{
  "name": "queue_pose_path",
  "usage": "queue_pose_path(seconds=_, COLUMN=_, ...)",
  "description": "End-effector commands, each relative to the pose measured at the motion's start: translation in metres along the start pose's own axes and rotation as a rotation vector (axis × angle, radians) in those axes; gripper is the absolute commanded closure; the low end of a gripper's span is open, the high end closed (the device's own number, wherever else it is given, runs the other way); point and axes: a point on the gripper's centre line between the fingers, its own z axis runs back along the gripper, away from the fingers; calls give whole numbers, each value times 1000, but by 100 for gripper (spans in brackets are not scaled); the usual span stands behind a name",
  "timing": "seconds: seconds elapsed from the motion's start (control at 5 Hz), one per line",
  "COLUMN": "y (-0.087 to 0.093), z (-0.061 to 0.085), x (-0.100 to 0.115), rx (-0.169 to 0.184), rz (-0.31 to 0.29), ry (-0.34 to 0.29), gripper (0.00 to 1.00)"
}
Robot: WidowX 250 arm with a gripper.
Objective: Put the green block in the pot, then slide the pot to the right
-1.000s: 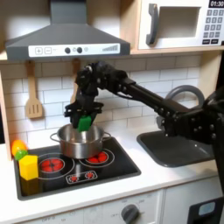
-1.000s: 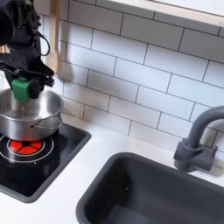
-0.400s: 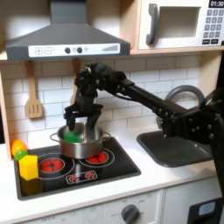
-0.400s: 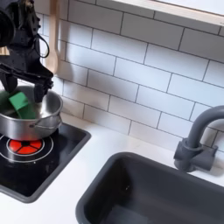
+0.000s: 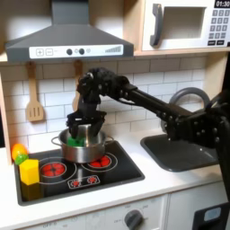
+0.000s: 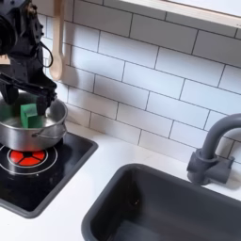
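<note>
Green block (image 6: 29,113) sits inside pot (image 6: 42,135), jaws spread (yellow block (image 5: 30,171) nearby).

Green block (image 5: 75,139) sits inside the shiny silver pot (image 5: 85,148), tilted, leaning toward the wall at nine o'clock in the first exterior view. Pot upright on the stove, rim gleaming.

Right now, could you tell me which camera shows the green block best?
The second exterior view: the green block shows large inside the pot, between the open fingers. In the first exterior view it is a small green patch behind the rim.
</note>
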Motion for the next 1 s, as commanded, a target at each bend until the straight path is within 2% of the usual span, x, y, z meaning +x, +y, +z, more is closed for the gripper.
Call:
queue_pose_path(seconds=0.0, y=-16, z=-5, x=-4, rx=-21, rz=-51, ry=24, gripper=0)
queue_pose_path(seconds=0.2, y=-31, z=-7, x=-9, rx=-41, rz=-81, ry=44, gripper=0)
queue_pose_path(seconds=0.4, y=-37, z=-16, x=-18, rx=-52, rz=-89, ry=71, gripper=0)
queue_pose_path(seconds=0.8, y=-57, z=-13, x=-25, rx=-74, rz=-136, ry=82, gripper=0)
